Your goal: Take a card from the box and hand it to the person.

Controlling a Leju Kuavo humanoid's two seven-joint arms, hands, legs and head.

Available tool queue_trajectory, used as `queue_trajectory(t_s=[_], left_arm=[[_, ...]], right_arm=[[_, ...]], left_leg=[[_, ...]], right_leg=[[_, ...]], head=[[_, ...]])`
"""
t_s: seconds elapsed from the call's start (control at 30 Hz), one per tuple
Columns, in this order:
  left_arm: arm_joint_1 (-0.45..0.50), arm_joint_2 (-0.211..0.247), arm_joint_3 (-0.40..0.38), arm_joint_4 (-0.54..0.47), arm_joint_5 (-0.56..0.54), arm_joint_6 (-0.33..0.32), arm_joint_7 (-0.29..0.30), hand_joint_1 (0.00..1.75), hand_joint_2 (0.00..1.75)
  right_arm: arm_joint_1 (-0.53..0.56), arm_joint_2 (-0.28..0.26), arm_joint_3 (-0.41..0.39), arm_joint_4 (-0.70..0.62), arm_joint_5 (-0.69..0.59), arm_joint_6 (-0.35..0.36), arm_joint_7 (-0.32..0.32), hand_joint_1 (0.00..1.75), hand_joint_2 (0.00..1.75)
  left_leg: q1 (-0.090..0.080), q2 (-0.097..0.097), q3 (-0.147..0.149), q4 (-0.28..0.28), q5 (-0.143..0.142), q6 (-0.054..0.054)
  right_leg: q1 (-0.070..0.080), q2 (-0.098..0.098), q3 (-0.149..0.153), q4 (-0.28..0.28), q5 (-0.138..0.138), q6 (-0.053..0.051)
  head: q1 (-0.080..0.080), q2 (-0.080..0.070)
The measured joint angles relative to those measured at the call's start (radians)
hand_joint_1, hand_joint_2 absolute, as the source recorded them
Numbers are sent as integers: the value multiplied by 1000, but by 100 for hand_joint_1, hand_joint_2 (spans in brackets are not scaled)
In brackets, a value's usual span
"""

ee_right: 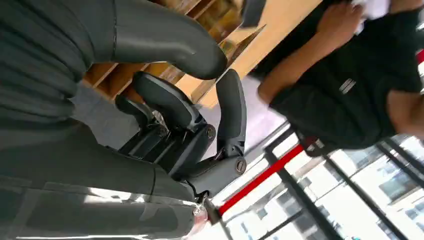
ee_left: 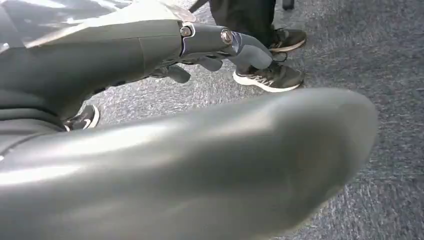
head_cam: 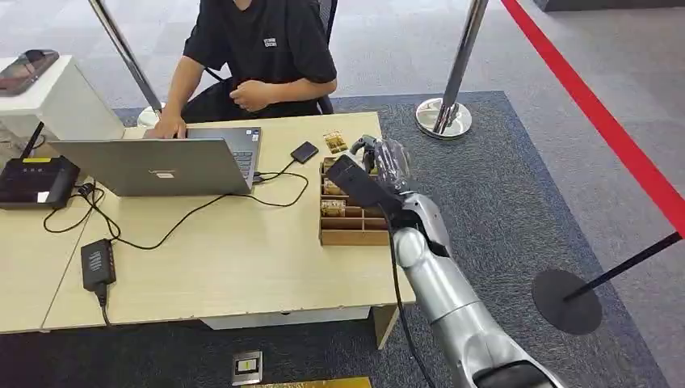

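Head view: right hand (head_cam: 378, 158) hovers over far end of the wooden box (head_cam: 349, 226) at desk's (head_cam: 242, 259) right edge, prob. carrying a card to the person; right wrist view shows a card pinched between thumb and finger; cards (head_cam: 332, 207) sit in box compartments, a few stacks, exact no. unclear; the held card (head_cam: 335, 142) is above desk beyond box, near person (head_cam: 258, 48), who sits behind 1 laptop (head_cam: 161, 166); left hand (ee_left: 220, 47) hangs by floor, fingers curled in, holding nothing.

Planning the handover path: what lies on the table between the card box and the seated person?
In the head view, a small black device with its cable lies between the wooden card box and the person.
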Motion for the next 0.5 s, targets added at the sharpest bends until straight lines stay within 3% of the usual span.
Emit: queue_trajectory(t_s=[0.17,0.5], left_arm=[[-1,0,0,0,-3,2,0,0,0],[-2,0,0,0,-12,9,5,0,0]], right_arm=[[-14,25,-2,28,-147,104,-94,175,175],[-57,68,-3,89,-259,105,-174,175,175]], left_leg=[[0,0,0,0,0,0],[0,0,0,0,0,0]], right_leg=[[0,0,0,0,0,0],[0,0,0,0,0,0]], head=[[0,0],[0,0]])
